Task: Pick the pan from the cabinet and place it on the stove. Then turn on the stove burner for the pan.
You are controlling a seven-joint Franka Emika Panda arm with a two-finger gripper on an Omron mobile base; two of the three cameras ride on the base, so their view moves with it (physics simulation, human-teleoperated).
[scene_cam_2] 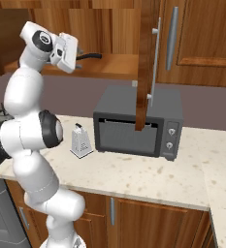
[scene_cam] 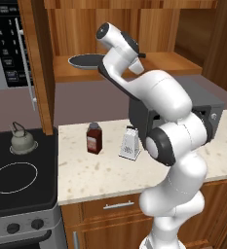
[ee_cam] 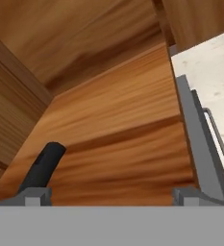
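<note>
A speckled cream counter [scene_cam: 95, 175] runs between the black stove [scene_cam: 22, 187] and a grey toaster oven [scene_cam_2: 138, 121], under the open wooden cabinet [scene_cam: 149, 29] whose doors hang wide. A kettle [scene_cam: 21, 140] sits at the stove's back beside a white burner ring [scene_cam: 13, 177]; a brown jar [scene_cam: 94, 138] and a steel grater [scene_cam: 129, 144] stand on the counter, and the arm's upper links cross in front of the shelf. The pan [scene_cam: 85, 60] lies flat on the cabinet shelf, its black handle [scene_cam_2: 88, 56] running along the shelf toward the gripper [scene_cam: 140, 57]; in the hand view the handle end lies by one fingertip [ee_cam: 34, 196] with the tips set wide apart, holding nothing.
</note>
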